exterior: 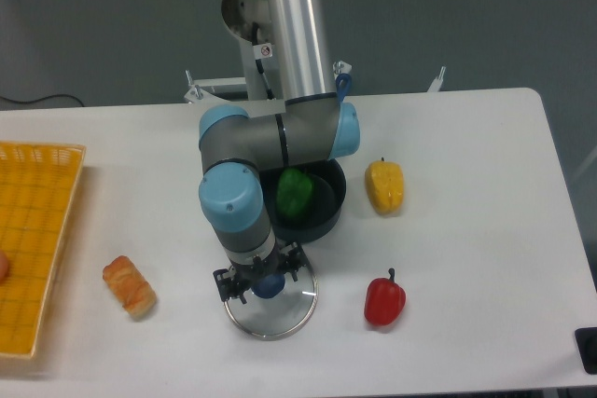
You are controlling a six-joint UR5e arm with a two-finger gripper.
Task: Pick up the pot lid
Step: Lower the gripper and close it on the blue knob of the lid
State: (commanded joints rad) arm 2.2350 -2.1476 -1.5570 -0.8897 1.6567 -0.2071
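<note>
My gripper point(260, 277) is open over the pot lid, its two fingers spread to the left and right of the blue knob point(269, 286). The knob shows between the fingertips, slightly nearer the camera than the line joining them. The round glass lid point(280, 317) has a thin metal rim and lies on the white table. The gripper body covers its far part. How high the fingertips are above the lid I cannot tell.
Right behind the lid stands a black pot point(328, 204) with a green item point(295, 193) inside. A yellow item point(384, 185) and a red pepper point(384, 302) lie to the right. At left are a brown item point(129, 286) and an orange crate point(73, 157).
</note>
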